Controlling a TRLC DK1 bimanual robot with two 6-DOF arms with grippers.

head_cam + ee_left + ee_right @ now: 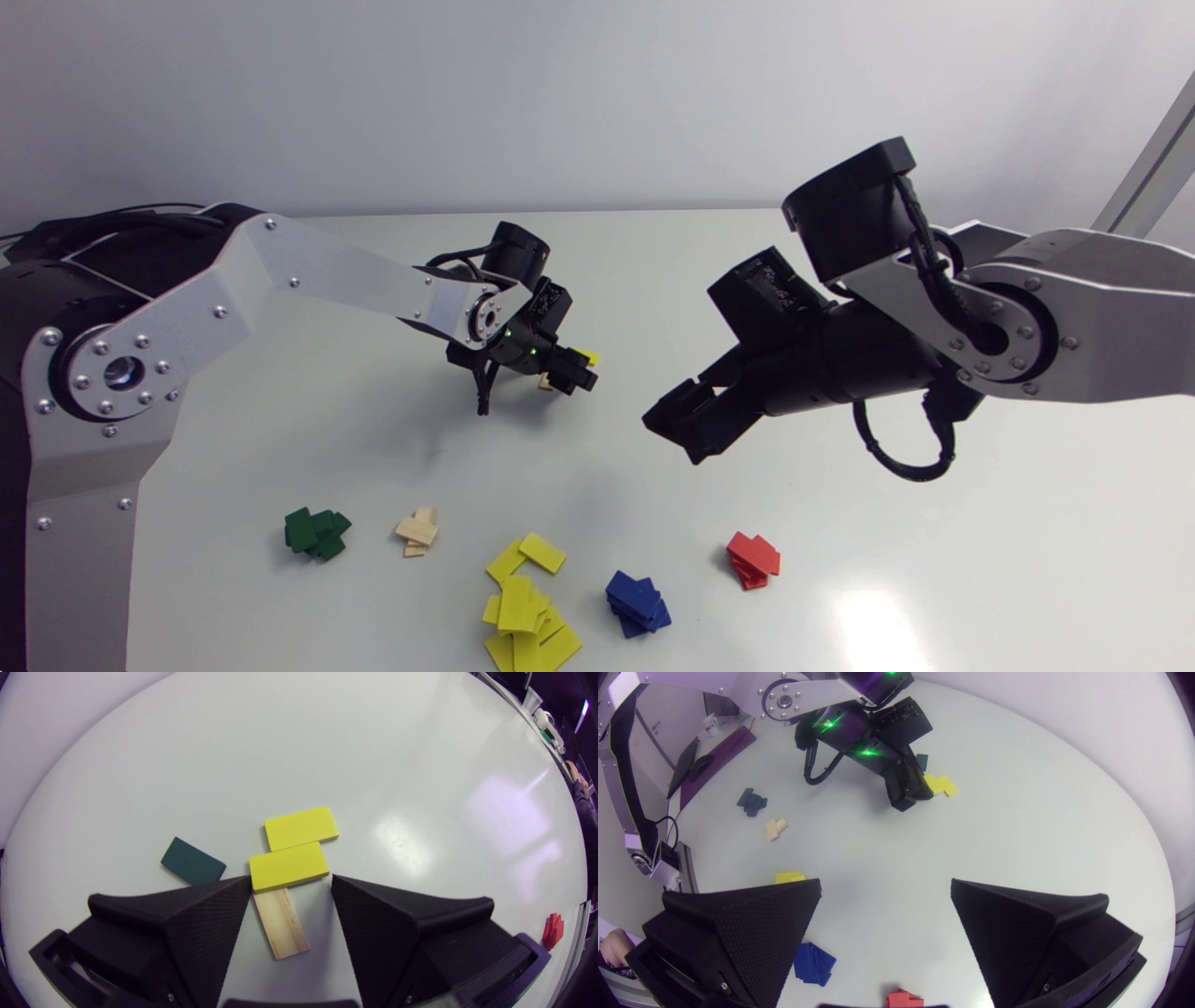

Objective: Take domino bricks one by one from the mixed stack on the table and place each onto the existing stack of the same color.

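Yellow brick (287, 865), atop wooden brick (281, 926) at far middle of bench (327, 742), long axis crosswise between partly open fingers of left hand (291, 879); right hand (681, 431), wide open, well apart.

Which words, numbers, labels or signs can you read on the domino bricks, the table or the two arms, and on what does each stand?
None can be read.
The two yellow bricks, the wooden brick and the dark green brick by the left gripper have plain faces.
Faint pale marks on the left arm's black wrist housing are too blurred to read.
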